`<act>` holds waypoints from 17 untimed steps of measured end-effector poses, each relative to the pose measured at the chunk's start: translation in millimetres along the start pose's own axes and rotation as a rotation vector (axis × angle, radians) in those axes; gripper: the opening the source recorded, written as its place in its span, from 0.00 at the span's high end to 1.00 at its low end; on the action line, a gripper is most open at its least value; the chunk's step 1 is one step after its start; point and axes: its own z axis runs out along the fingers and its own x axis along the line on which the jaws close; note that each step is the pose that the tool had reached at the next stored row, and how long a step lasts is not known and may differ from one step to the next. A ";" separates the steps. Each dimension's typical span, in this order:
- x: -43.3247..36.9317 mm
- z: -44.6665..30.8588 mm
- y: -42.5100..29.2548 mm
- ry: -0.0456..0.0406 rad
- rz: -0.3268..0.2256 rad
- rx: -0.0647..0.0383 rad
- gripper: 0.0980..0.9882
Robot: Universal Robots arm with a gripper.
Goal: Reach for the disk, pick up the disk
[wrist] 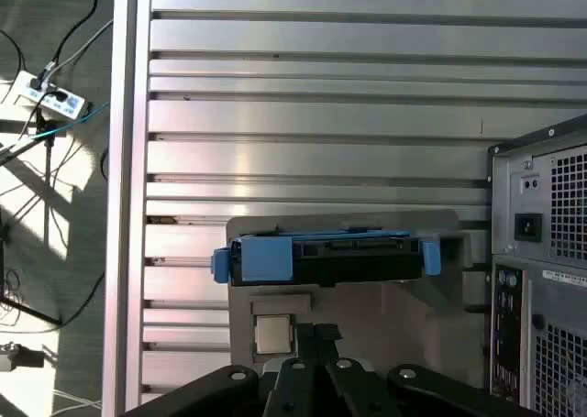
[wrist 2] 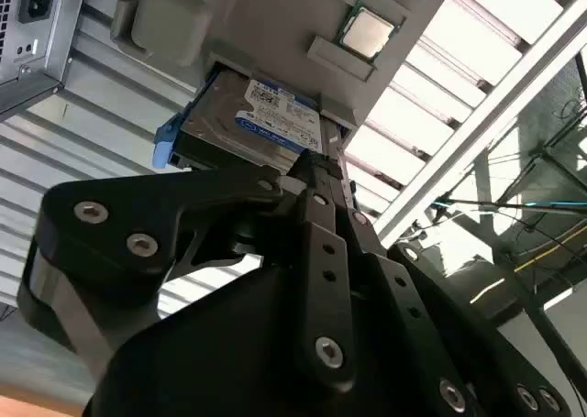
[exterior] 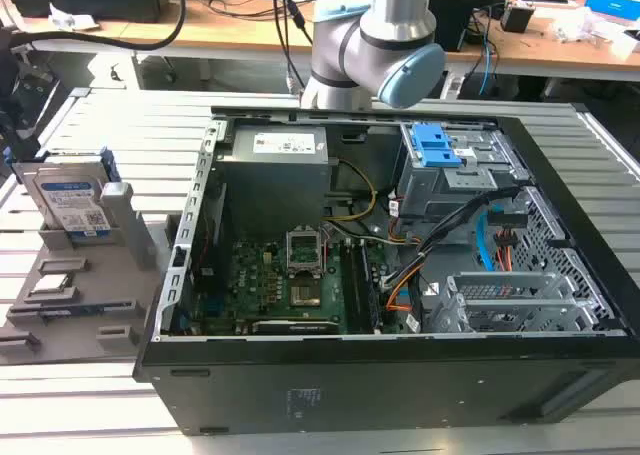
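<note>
The disk (exterior: 72,200) is a silver drive with a white-and-blue label and a blue frame. It stands on edge in a grey holder (exterior: 90,285) at the exterior view's left, beside the open computer case. In the first wrist view the disk (wrist: 326,257) shows edge-on, with its blue frame toward the camera. My gripper (wrist: 316,333) is short of it, its black fingers shut together with nothing between them. In the second wrist view the gripper (wrist 2: 316,165) points at the disk's (wrist 2: 248,119) labelled face and does not touch it.
The open black computer case (exterior: 400,275) lies on the slatted metal table (exterior: 120,125), close beside the holder. A small square silver chip (wrist: 272,333) sits in the holder near the disk. My arm (exterior: 375,35) rises behind the case. Cables lie on the floor (wrist: 46,115).
</note>
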 end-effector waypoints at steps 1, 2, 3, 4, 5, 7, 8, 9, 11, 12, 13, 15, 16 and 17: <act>0.1 0.0 0.0 0.0011 -0.028 0.000 0.99; 0.0 0.0 0.0 0.0022 -0.056 0.000 0.99; 0.0 0.1 0.0 0.0027 -0.073 0.000 0.99; 0.0 0.0 0.0 0.0040 -0.103 0.000 0.99; 0.0 0.0 0.0 0.0046 -0.119 0.000 0.99; 0.0 0.0 0.0 0.0060 -0.157 0.000 0.99; 0.0 0.0 0.0 0.0066 -0.173 0.000 0.99; 0.0 0.0 0.0 0.0071 -0.186 0.000 0.99; 0.0 0.0 0.0 0.0087 -0.228 0.000 0.99; 0.0 0.0 0.0 0.0099 -0.258 0.000 0.99; 0.0 0.0 0.0 0.0116 -0.304 0.000 0.99; 0.0 0.0 0.0 0.0140 -0.365 0.000 0.99; 0.0 0.0 0.0 0.0144 -0.377 0.000 0.99; 0.0 0.0 0.0 0.0148 -0.388 0.000 0.99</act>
